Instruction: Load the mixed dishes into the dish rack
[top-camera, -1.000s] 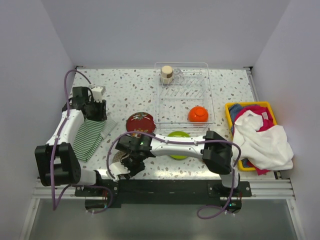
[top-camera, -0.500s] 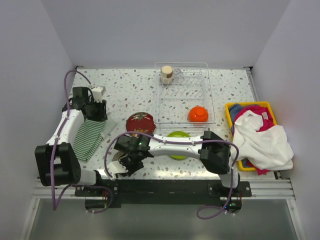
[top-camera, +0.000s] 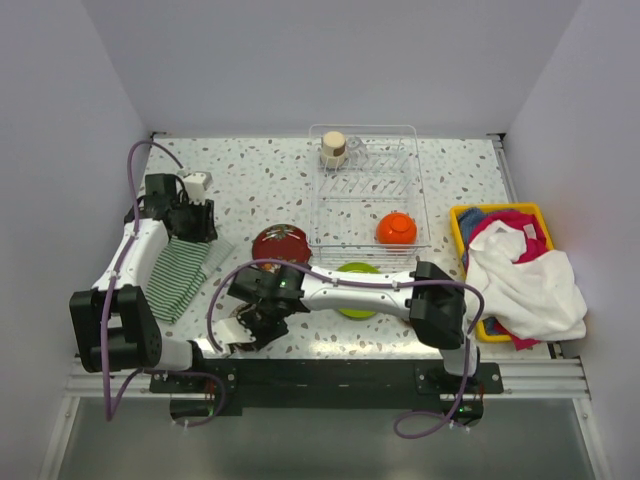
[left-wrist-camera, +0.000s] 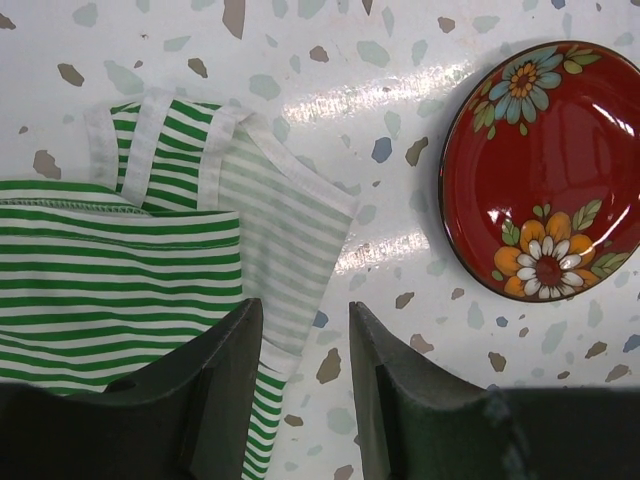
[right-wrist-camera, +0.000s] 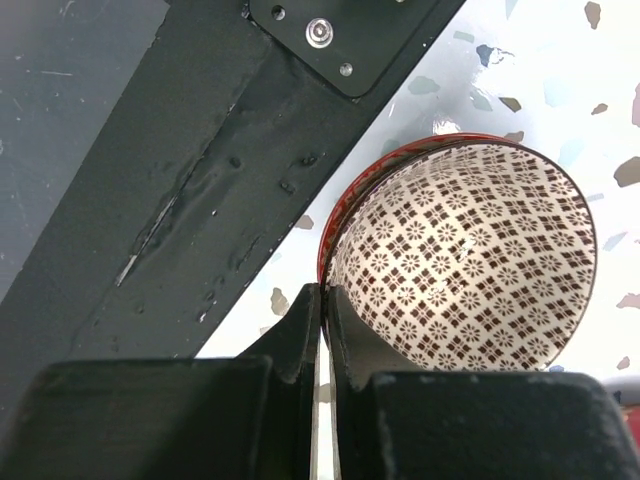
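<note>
- Step in hand: grasp of the round ceramic bowl (right-wrist-camera: 470, 260), white inside with a dark diamond pattern and reddish at the rim. I judge that pickup is at the point of lift and loading of this piece has not begun.
- My right claw (right-wrist-camera: 322, 305): the jaws are pressed together on the bowl's near wall, one finger inside the rim and one outside. It is a pinch on the edge, not a cradle.
- My left claw (left-wrist-camera: 300, 370): the jaws are spread and hold nothing. It hangs over the green-and-white striped cloth (left-wrist-camera: 120, 270), with the dark red flowered plate (left-wrist-camera: 545, 170) off to one side.
- Bowl location: on the speckled white table (top-camera: 260, 190) at its near left edge, just beside the black base rail (right-wrist-camera: 200, 180) and well apart from the clear wire dish rack (top-camera: 362, 205).
- Rack contents: a beige cup (top-camera: 333, 149) at the far end and an orange bowl (top-camera: 396, 228) at the near end. The middle bays look free.
- Orientation: the bowl is round, so it has no long axis in plan. Its mouth opens upward toward my wrist camera. I cannot tell whether it sits flat or tipped.
- Next move calls for a straight lift clear of the rail, then a carry over the red plate and the lime green plate (top-camera: 356, 268) to a free bay. A rim pinch may let the bowl swing, so I judge a slow carry advisable.
</note>
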